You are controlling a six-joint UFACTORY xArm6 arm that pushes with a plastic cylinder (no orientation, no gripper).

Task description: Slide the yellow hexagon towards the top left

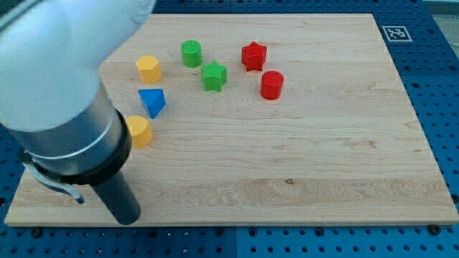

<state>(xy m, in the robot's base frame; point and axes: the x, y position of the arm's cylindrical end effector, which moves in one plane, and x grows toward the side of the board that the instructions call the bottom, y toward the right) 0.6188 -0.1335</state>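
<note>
A yellow block (148, 69) that looks like the hexagon sits at the upper left of the wooden board (323, 165). A second yellow block (140, 132) lies below it, partly hidden by my arm, so its shape is unclear. A blue triangle (152, 101) lies between the two. The dark rod comes down at the view's lower left, and my tip (127, 220) is near the board's bottom edge, well below the lower yellow block and touching no block.
A green cylinder (191, 54), green star (214, 76), red star (253, 56) and red cylinder (272, 84) stand in the upper middle. My bulky grey arm (57, 93) hides the board's left part. A blue pegboard (430, 72) surrounds the board.
</note>
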